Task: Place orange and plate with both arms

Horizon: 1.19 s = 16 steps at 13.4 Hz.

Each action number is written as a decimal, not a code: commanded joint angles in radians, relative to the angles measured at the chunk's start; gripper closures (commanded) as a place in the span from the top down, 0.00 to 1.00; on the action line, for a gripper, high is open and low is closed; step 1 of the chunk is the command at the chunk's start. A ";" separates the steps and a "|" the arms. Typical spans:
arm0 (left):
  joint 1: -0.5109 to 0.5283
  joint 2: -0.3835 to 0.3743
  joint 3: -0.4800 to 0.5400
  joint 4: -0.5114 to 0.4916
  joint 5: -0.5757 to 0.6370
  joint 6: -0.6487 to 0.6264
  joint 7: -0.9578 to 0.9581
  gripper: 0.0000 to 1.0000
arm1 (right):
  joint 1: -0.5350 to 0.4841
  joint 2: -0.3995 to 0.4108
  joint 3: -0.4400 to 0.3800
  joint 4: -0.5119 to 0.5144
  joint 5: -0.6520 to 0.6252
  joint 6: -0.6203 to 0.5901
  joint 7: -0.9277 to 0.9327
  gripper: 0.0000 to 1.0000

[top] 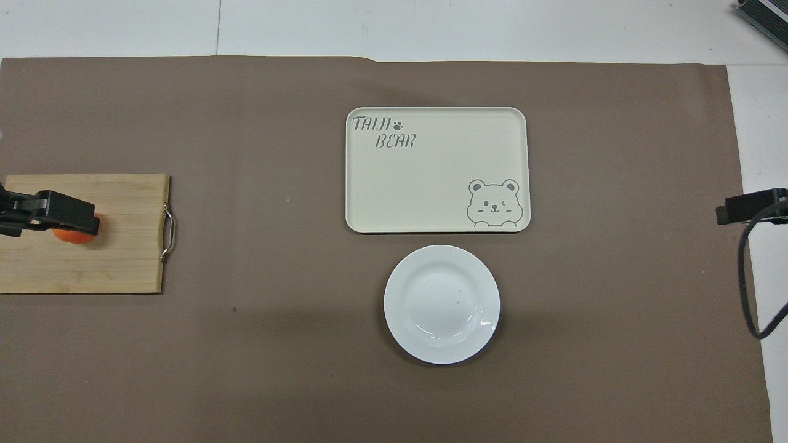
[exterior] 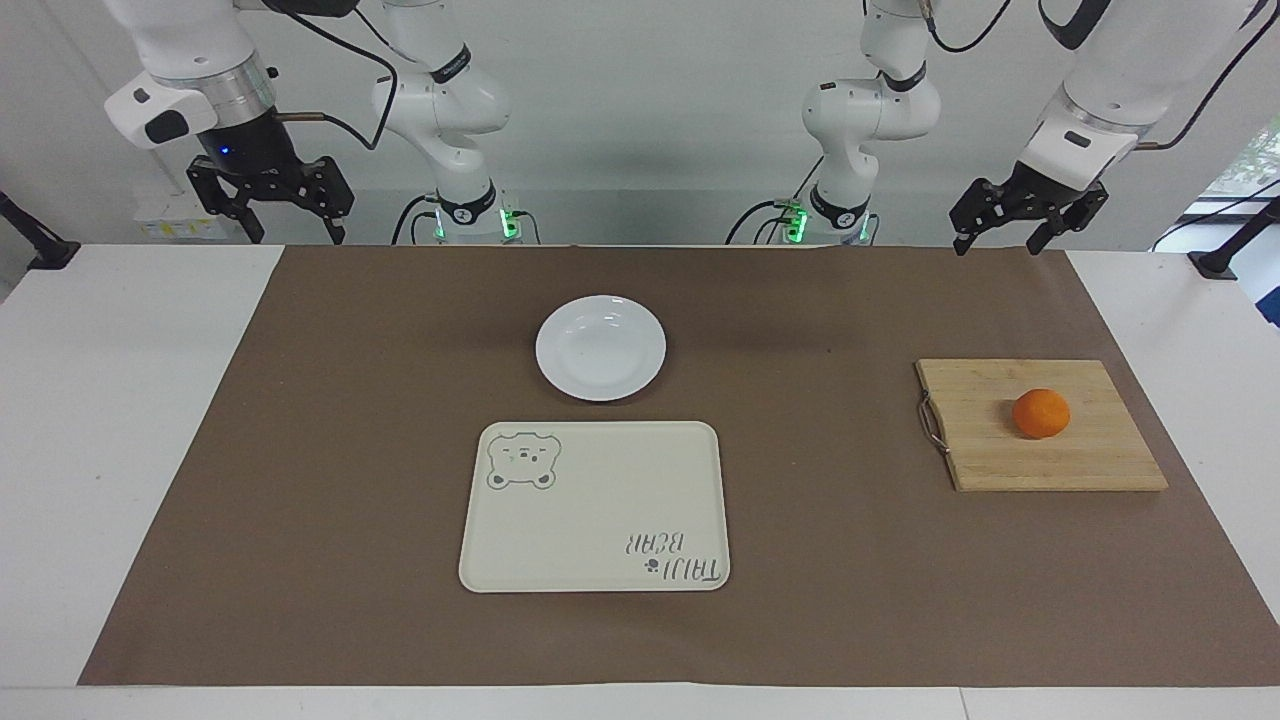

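Left hand (exterior: 1000,240) and right hand (exterior: 290,235) raised over opposite ends of counter, fingers spread, holding nothing. Plate (exterior: 600,347) mid-counter, nearer robots than bear tray (exterior: 594,506). Orange (exterior: 1041,413) on cutting board (exterior: 1090,460), toward left arm's end.

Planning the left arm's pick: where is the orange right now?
The orange sits on the wooden cutting board at the left arm's end of the table, well apart from the plate.
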 commanded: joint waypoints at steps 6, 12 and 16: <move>0.012 -0.032 0.000 -0.042 0.014 0.034 0.005 1.00 | -0.006 -0.003 0.002 0.007 -0.007 -0.018 -0.022 1.00; 0.012 -0.032 0.000 -0.043 0.014 0.033 0.008 1.00 | -0.006 -0.003 0.002 0.007 -0.007 -0.018 -0.022 1.00; 0.012 -0.033 0.000 -0.043 0.014 0.033 0.011 1.00 | -0.006 -0.003 0.002 0.007 -0.007 -0.018 -0.024 1.00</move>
